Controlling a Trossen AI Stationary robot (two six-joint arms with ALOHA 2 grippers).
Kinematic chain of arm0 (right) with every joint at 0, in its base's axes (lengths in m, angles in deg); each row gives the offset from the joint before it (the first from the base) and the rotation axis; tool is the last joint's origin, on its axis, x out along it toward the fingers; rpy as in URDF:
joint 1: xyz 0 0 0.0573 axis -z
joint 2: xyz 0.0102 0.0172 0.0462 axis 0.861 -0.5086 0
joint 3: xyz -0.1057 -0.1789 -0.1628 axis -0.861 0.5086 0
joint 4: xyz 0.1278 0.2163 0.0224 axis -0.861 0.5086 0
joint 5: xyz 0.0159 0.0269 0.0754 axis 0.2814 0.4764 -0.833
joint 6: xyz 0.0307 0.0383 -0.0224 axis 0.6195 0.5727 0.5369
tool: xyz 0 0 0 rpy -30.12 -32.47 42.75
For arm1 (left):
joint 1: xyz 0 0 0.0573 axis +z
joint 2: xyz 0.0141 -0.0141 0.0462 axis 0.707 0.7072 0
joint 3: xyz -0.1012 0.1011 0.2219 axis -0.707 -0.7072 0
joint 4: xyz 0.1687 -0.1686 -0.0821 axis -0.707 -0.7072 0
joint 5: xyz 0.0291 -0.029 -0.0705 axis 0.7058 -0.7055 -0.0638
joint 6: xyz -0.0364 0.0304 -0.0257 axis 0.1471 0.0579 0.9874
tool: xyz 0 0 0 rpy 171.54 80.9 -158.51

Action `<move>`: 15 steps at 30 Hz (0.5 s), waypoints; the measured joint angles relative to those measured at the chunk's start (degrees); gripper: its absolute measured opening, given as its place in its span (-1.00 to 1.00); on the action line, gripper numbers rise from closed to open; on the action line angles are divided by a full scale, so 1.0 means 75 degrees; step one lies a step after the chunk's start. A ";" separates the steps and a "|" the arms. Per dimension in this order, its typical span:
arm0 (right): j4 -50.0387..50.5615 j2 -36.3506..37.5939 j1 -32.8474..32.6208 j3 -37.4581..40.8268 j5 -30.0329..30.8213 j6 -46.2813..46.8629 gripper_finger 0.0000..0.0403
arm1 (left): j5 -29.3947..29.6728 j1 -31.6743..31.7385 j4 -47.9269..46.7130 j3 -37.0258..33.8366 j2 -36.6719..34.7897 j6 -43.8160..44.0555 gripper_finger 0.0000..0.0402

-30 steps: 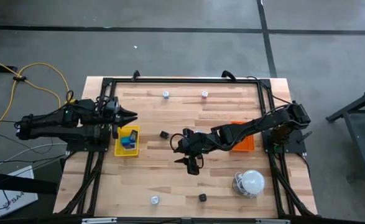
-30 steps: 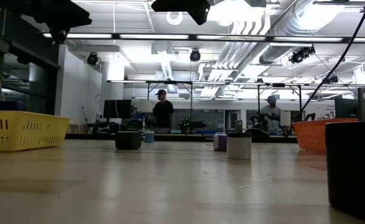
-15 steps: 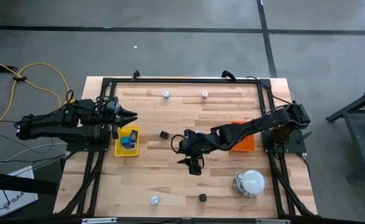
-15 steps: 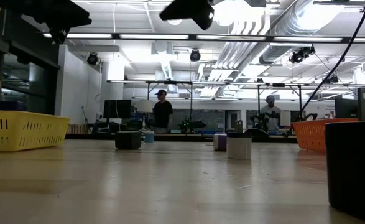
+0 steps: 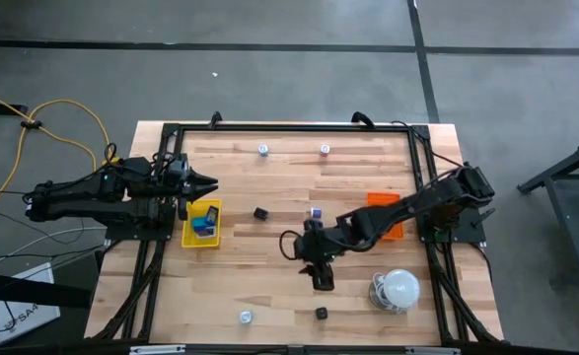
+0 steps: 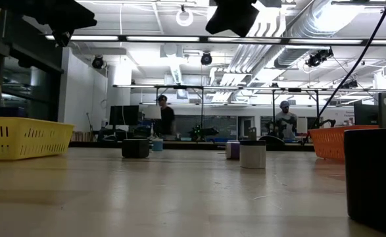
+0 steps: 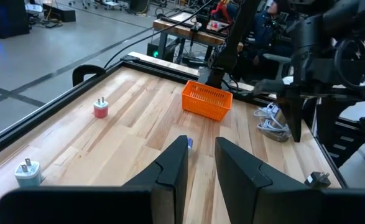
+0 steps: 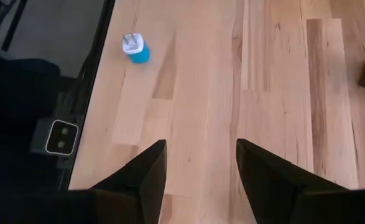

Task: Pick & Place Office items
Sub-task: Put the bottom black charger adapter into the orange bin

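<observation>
The right gripper point(image 5: 321, 280) hangs over the middle of the pale wooden slatted table point(image 5: 299, 187), reaching in from the right on its dark jointed arm, and its two dark fingers point(image 8: 142, 174) stand wide apart with nothing between them but bare board. Just behind it, toward the far edge, lies a small purple-and-white piece point(image 5: 316, 212). On its near side, a little further toward the table's front edge, sits a small black block point(image 5: 321, 313). Beyond its fingertips and off toward the left front edge rests a small white-and-blue plug-like piece point(image 5: 245, 317), seen from the right wrist as a blue body with a white pronged cap point(image 8: 135, 48). A second small black block point(image 5: 260, 212) lies to the gripper's left and further back. Two more tiny pieces sit well apart from it near the far rail, one bluish-white point(image 5: 263, 150) and one reddish-white point(image 5: 325, 150).

To the gripper's right, close by, is the large white dome with a coiled cable point(image 5: 399, 288). Behind that, partly under the right arm, stands the orange rectangular mesh tray point(image 5: 392, 229).

The left gripper point(image 5: 208, 182) waits at the table's left edge with its fingers point(image 7: 171, 171) drawn narrow, only a slim gap between them, gripping nothing. Just beside it on the near side sits the yellow rectangular mesh tray point(image 5: 187, 237), which holds blue and dark pieces point(image 5: 204, 223).

In the low view, two people stand far off in the room behind the table.
</observation>
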 joint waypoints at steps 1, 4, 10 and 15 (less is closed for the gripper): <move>-0.0002 0.0000 -0.0057 0.0000 0.0041 0.0040 -0.11 | 0.0001 0.0000 0.0000 0.0000 0.0000 0.0000 -0.61; -0.0017 0.0000 -0.0227 0.0000 0.0061 0.0199 -0.11 | 0.0000 0.0000 0.0000 0.0000 0.0000 -0.0003 -0.61; 0.0000 0.0000 -0.0678 0.0000 0.0150 0.0807 -0.11 | 0.0000 0.0000 0.0000 0.0000 0.0000 -0.0003 -0.61; 0.0001 0.0000 -0.1203 0.0000 0.0441 0.1455 -0.11 | 0.0000 0.0000 0.0000 0.0000 0.0000 -0.0003 -0.61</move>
